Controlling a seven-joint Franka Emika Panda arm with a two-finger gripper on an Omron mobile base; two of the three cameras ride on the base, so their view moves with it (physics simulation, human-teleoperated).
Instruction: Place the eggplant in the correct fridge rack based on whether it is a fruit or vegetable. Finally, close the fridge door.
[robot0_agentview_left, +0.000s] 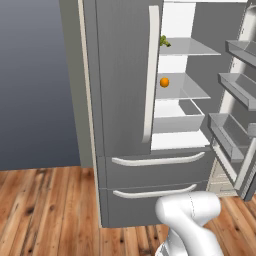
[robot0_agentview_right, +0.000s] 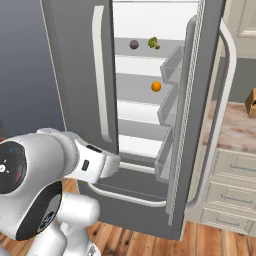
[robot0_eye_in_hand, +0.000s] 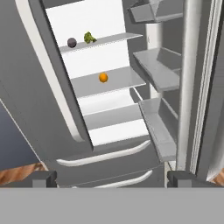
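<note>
The fridge rack, the highest shelf inside the open fridge, carries the eggplant and, just beside it, a green broccoli floret. On the shelf below lies an orange ball, alone near its middle.

Base cams flank arm; all face open fridge interior.

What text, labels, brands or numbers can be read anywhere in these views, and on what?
None can be read: the fridge door, its shelves, the eggplant, broccoli and orange carry no lettering.
Small coloured marks on the robot's dark joint cap are too small to read.
</note>
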